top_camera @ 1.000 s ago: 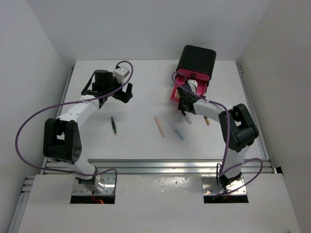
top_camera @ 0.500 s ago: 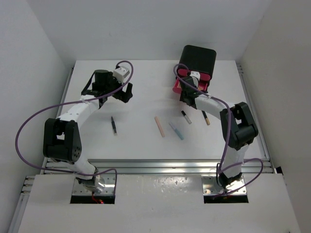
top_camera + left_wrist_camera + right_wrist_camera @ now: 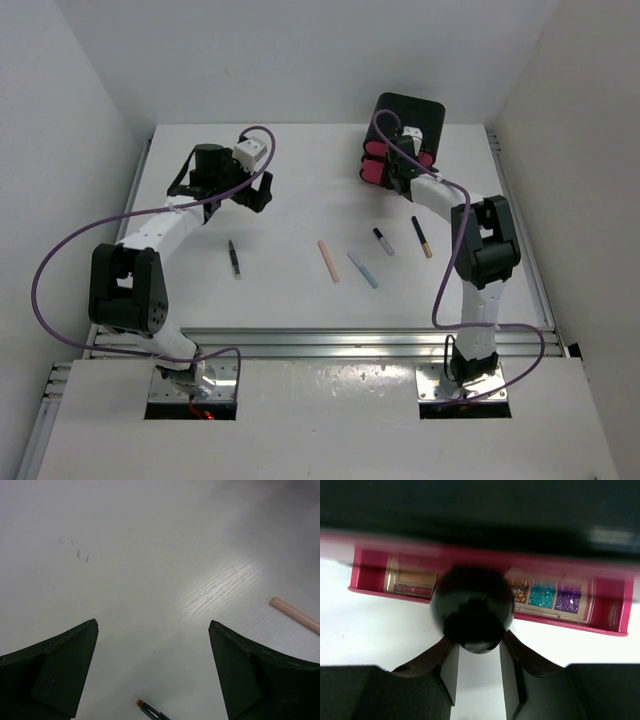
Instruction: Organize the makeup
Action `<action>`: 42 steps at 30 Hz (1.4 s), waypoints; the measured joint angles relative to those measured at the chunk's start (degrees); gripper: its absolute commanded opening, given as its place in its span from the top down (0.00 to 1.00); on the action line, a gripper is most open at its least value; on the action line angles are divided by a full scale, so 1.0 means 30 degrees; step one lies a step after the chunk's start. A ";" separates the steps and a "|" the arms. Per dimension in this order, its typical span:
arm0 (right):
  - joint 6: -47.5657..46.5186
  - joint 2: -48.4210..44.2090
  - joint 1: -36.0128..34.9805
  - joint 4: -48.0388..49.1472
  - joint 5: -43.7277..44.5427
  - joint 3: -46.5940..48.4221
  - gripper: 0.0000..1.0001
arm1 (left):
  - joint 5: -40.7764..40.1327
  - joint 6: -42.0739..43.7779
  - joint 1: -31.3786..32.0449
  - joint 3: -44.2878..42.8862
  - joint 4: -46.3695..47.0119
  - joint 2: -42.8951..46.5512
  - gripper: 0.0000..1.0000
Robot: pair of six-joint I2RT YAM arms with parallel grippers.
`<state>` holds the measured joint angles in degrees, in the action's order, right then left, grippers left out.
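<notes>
Right claw is pinching the black knob on the pink drawer. Its fingers are drawn in close, with the tips pressing on the knob's lower sides. The drawer is sticking partway out from under the black box at the far right of the table. I'm seeing two palettes lying inside it. A glitter palette with gold, teal and purple pans is right of the knob, and a tan palette is left of it. The wrist view is pretty blurry, so I'm not making out more than that.

Left claw is hanging wide open over bare tabletop at the far left, gripping nothing.

The rest of the makeup is lying loose out on the table. Just below the open left fingers, the brownish tip of a black pencil is poking into view. A pink stick is lying near the middle of the table, with a blue stick just beside it on the right. Further right, a short black-and-silver tube and a black pencil with a gold end are sitting close together, near the right arm and well apart from the drawer.
</notes>
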<state>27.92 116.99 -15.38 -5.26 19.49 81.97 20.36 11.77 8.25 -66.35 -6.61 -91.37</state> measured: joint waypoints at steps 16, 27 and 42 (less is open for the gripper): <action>-0.0736 0.0627 0.0619 0.1209 -0.1173 0.0444 0.45 | -0.0007 0.0073 0.0000 0.0015 -0.0073 0.0000 0.01; 0.1843 0.0189 -0.1566 0.2645 0.3344 -0.1916 0.34 | 0.0022 0.0073 0.0000 0.0423 -0.0131 0.0000 0.01; 0.3534 0.2637 -0.0911 0.2958 0.5792 -0.0051 0.47 | 0.0044 0.0000 -0.0189 0.0714 0.0073 0.0000 0.01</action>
<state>38.52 124.90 -18.11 3.62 36.86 81.82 20.49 11.77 7.68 -64.20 -6.39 -91.37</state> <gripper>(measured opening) 0.553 0.986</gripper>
